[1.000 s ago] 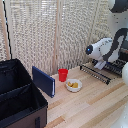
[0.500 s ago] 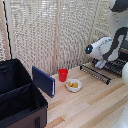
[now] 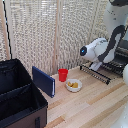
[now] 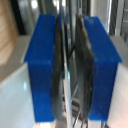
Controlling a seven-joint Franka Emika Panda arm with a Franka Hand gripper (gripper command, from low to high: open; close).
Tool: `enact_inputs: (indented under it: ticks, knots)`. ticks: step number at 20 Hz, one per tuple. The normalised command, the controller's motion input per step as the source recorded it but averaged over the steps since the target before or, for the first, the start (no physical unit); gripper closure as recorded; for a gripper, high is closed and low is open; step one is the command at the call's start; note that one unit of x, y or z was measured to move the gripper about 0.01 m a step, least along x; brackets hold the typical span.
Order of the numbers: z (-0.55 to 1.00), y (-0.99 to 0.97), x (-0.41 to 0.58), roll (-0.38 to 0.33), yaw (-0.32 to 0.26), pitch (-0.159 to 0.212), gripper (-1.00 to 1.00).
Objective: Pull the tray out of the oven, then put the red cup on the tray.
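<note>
The tray, a dark rack of thin bars, sticks out low over the wooden table from the oven, which the arm mostly hides at the exterior view's right edge. My gripper hangs from the white wrist over the tray's near end. In the wrist view, the blue fingers stand close together with thin metal bars of the tray between their dark pads. The gripper is shut on the tray. The red cup stands upright on the table, apart from the tray on its left in the exterior view.
A white bowl with yellow contents sits just in front of the cup. A blue flat panel leans beside a big black open case at the exterior view's left. A slatted blind closes the back.
</note>
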Motion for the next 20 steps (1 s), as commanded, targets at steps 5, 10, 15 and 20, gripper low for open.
enact_inputs:
  ticks: [5, 10, 15, 20]
  knots:
    - [-0.03, 0.30, 0.089, 0.004, 0.001, 0.014, -1.00]
    - [-0.06, 0.01, 0.233, 0.021, 0.009, 0.032, -1.00]
    - [0.10, 0.27, 0.210, 0.020, 0.034, 0.090, -1.00]
    - [0.51, 0.40, 0.237, 0.053, -0.083, 0.016, -1.00]
